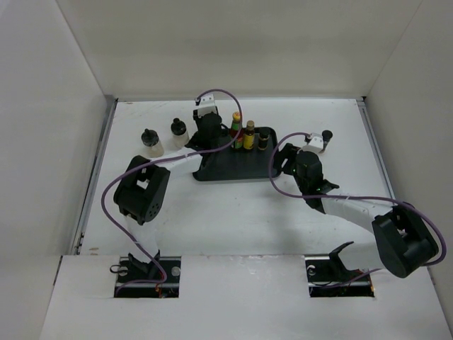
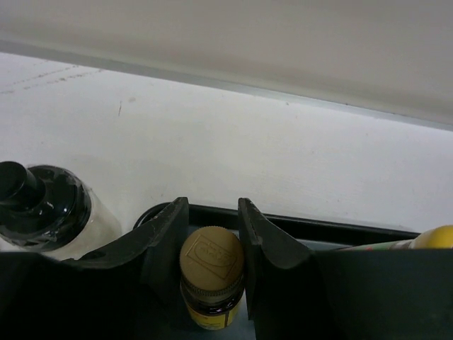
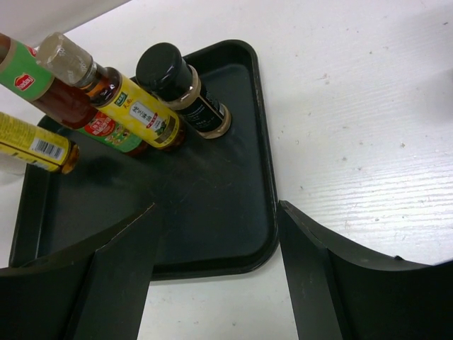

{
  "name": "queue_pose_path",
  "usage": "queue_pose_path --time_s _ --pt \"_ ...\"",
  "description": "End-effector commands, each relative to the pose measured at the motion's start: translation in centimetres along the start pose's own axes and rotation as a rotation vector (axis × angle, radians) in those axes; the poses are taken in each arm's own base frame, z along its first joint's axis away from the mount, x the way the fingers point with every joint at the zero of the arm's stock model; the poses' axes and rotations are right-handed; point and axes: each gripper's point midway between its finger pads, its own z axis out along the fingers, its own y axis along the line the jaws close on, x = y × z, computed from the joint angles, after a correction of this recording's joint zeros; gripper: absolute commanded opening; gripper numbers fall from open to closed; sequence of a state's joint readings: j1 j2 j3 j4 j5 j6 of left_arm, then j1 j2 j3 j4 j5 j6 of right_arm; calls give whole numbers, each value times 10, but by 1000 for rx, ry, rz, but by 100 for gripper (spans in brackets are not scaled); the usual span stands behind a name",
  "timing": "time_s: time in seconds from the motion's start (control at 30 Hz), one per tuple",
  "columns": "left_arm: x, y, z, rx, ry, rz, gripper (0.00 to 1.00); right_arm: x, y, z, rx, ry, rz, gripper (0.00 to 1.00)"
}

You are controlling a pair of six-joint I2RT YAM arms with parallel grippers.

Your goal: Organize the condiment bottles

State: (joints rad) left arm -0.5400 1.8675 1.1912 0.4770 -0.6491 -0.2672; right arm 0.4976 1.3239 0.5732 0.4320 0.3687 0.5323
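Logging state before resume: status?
Left gripper shut on tan-capped bottle in tray. Right gripper open, empty. Two squat bottles off tray. Nothing blocking.

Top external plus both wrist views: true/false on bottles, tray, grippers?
1. Two squat whitish bottles stand on the table left of the tray. True.
2. The right gripper holds a bottle. False: it is open and empty, by the tray's right edge.
3. The left gripper has its fingers on either side of a tan-capped bottle. True.
4. The tray holds no bottles. False: the red bottle and others stand along its far edge.
5. A black-capped bottle stands on the table right of the tray. True.
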Motion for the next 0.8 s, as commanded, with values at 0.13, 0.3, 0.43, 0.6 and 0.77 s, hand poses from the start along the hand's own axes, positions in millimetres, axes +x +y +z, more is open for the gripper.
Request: queue_pose_path --time_s 0.13,0.3,0.43,0.6,0.77 --pt "-38 -7 7 -6 -203 31 22 -13 7 1 -31 -47 39 73" --pt "-31 -8 8 -6 -222 48 30 -12 6 2 -27 -44 38 73" --pt "-13 -2 3 -28 -204 39 43 -12 6 3 -26 -43 37 74" --pt "3 3 -6 -22 -183 23 63 -12 6 2 -27 -44 38 74" --pt "-26 3 -24 -11 -221 -21 85 -11 7 4 -29 -38 36 75"
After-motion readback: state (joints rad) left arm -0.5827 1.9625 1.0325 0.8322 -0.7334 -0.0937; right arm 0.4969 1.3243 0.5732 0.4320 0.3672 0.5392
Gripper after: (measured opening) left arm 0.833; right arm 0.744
